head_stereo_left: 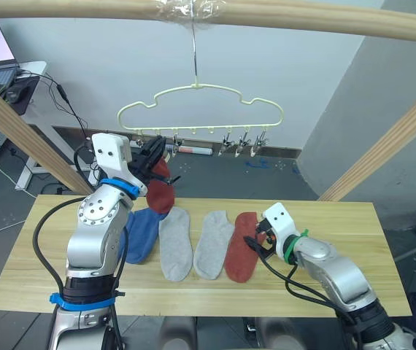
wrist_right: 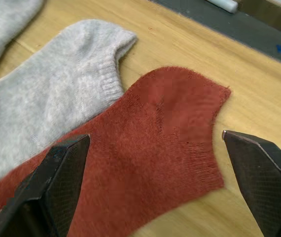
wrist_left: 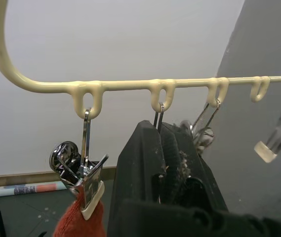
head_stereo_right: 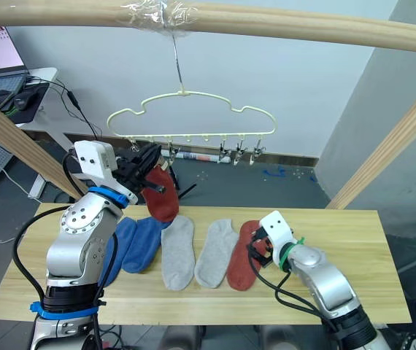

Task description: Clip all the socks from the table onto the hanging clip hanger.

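Observation:
The pale yellow-green clip hanger [head_stereo_left: 201, 102] hangs by its hook from the top pole, with a row of metal clips [wrist_left: 84, 180] under it. One rust-red sock [head_stereo_left: 160, 191] hangs from an end clip. My left gripper [head_stereo_left: 152, 154] is shut right beside it; the neighbouring clip's wire drops behind its fingertips [wrist_left: 155, 148]. On the table [head_stereo_left: 339, 240] lie two blue socks [head_stereo_right: 131, 244], two light grey socks [head_stereo_left: 175, 244] and a second rust-red sock [head_stereo_left: 242, 249]. My right gripper [wrist_right: 154, 138] is open, low over that red sock's cuff [wrist_right: 175, 128], one finger on each side.
A round wooden pole [head_stereo_left: 303, 22] crosses overhead and slanted poles [head_stereo_left: 25, 135] stand at both sides. Behind on the left is a white desk [head_stereo_left: 36, 80] with a laptop and cables. The table's far right end is bare wood.

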